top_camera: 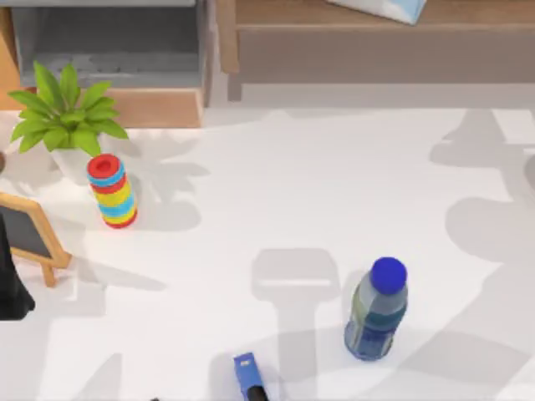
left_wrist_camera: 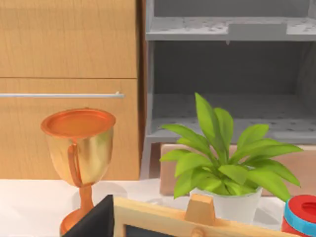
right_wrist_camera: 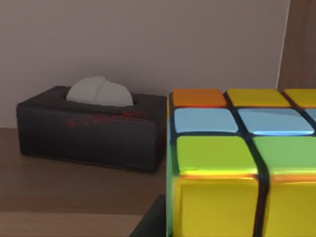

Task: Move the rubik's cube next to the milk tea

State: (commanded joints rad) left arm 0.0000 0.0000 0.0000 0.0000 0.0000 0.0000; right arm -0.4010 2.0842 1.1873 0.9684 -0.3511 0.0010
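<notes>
RIGHT TOOL: clamp state cannot tell, multicoloured 3x3 rubik's cube [right_wrist_camera: 242,163] close against it, presumably carried | GOAL: blue-capped plastic milk tea bottle [top_camera: 378,311] upright on white counter [top_camera: 276,200] | LEFT TOOL: parked.

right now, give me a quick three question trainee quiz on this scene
1. True or false: the milk tea stands upright on the table.
2. In the right wrist view, what fills the near foreground? A) rubik's cube B) a trophy C) a plant
3. Fill in: in the top view, the striped cylinder stands on the table's ____ side.

Key: 1 true; 2 A; 3 left. The cube sits very close to the right wrist camera, with a dark tissue box behind it.
</notes>
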